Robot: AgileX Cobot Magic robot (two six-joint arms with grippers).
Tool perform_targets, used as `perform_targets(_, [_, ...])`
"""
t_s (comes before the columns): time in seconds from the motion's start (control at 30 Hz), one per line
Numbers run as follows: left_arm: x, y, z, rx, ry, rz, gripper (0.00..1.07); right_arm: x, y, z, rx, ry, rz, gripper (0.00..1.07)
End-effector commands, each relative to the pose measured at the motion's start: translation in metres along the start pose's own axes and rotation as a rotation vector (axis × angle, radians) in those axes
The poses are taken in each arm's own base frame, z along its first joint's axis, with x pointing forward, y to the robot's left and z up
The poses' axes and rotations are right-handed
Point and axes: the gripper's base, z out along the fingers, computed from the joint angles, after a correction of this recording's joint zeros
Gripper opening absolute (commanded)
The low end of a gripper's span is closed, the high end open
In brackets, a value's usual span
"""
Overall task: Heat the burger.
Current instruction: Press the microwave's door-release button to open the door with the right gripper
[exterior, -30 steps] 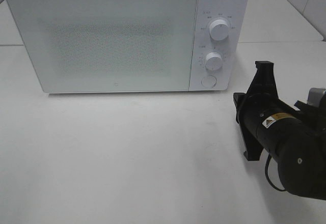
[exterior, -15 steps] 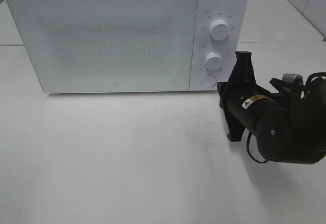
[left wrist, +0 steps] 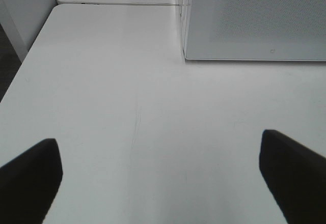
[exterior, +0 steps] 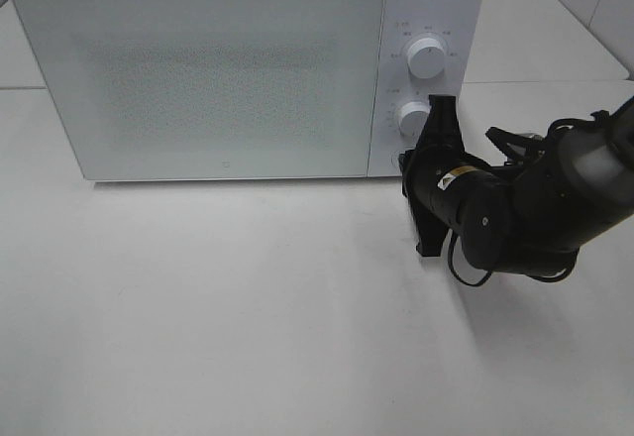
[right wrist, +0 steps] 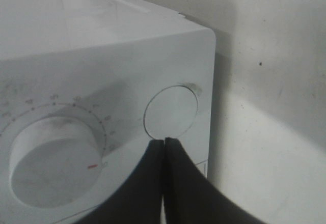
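Soft, even light from above washes the white tabletop (exterior: 248,337) and microwave (exterior: 218,79) nearly to one tone, with only a faint shadow under the right arm (exterior: 535,218). The right wrist view is dimmer and grainy, the right pincer (right wrist: 164,141) a blurred black shape near the lens; the fingers (left wrist: 30,178) of the left pincer (left wrist: 159,145) are equally unfocused.

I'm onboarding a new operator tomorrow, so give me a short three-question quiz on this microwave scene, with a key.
1. True or false: the door of the microwave stands open.
2. Which control do the tips of the right gripper point at?
3. The left gripper is: A open, holding nothing; B shut; C out of view.
Key: 1 false; 2 the round button; 3 A.
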Motion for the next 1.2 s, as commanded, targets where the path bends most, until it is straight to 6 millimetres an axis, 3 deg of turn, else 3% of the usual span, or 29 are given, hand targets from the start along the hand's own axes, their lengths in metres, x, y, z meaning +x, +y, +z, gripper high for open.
perform_targets(0.03, [0.002, 0.000, -0.002, 0.008, -0.026, -0.003, 1.01, 0.001, 0.003, 0.006, 0.002, 0.011, -0.014, 0.00])
perform_targets(0.9, [0.002, 0.000, -0.002, 0.008, -0.026, -0.003, 1.01, -0.001, 0.009, 0.037, -0.039, -0.041, -0.023, 0.00])
perform_targets(1.2, [0.002, 0.000, -0.002, 0.008, -0.026, -0.003, 1.01, 0.001, 0.032, 0.042, -0.201, -0.073, -0.073, 0.00])
